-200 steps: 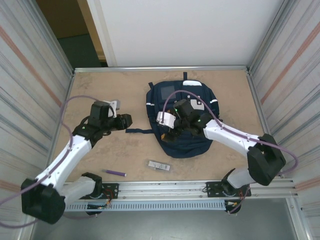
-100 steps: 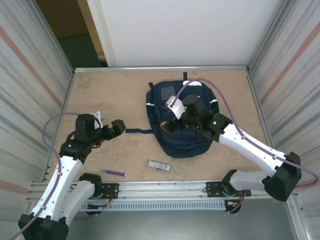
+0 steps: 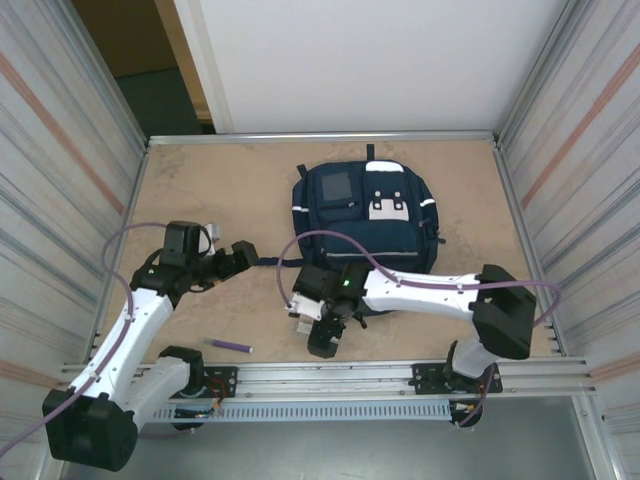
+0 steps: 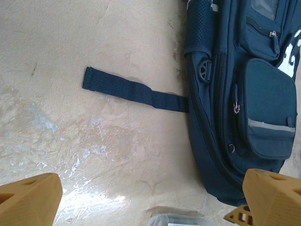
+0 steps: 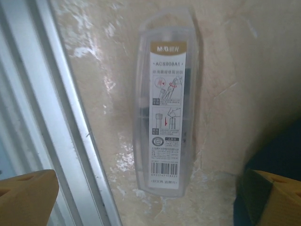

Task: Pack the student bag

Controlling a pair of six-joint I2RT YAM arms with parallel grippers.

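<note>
The student bag (image 3: 365, 215) lies flat, upper centre. The right gripper (image 3: 322, 338) hangs wide apart over a clear plastic case (image 5: 167, 127) below it. The left gripper (image 3: 243, 255), left of the bag, gapes empty.

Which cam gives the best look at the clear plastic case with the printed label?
Right wrist: the clear plastic case lies flat mid-frame, whole label and barcode facing the lens. Left wrist catches just one edge at the frame bottom. From top external the right tool covers it.

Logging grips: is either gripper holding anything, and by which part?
Nothing. Both the left gripper and right gripper are open; the right hovers over a plastic case.
</note>
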